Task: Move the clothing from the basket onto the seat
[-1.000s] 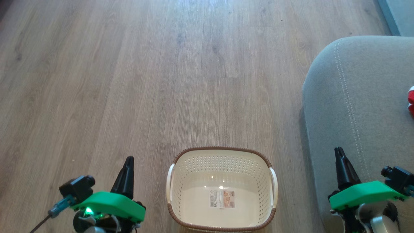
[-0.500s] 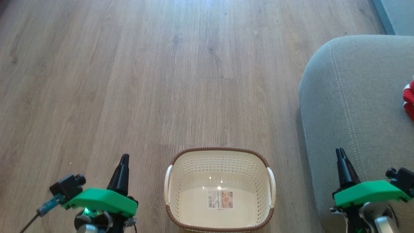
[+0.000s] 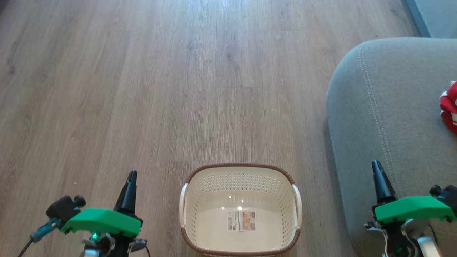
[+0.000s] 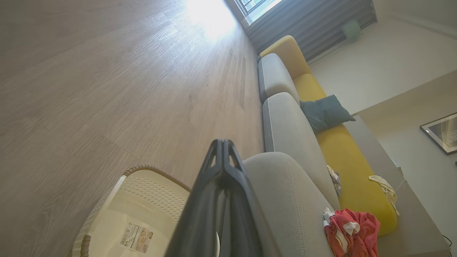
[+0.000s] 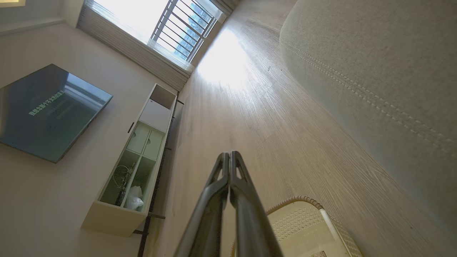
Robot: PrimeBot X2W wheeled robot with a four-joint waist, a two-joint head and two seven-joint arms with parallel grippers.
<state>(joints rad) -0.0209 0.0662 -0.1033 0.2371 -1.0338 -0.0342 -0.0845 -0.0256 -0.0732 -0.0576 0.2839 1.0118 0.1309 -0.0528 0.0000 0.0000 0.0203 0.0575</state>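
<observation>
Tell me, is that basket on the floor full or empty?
Empty. The basket shows its bare cream bottom, with a label sticker on it. The red clothing lies on the grey seat.

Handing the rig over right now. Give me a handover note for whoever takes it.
Left pincer: shut, empty, beside the basket.
Right pincer: shut, empty, by the edge of the seat.
Basket: empty but for its label.
Clothing: a red heap on the seat, apart from both pincers.
Done: transfer looks complete.
Remaining: nothing apparent; confirm both garments are in that heap.
</observation>
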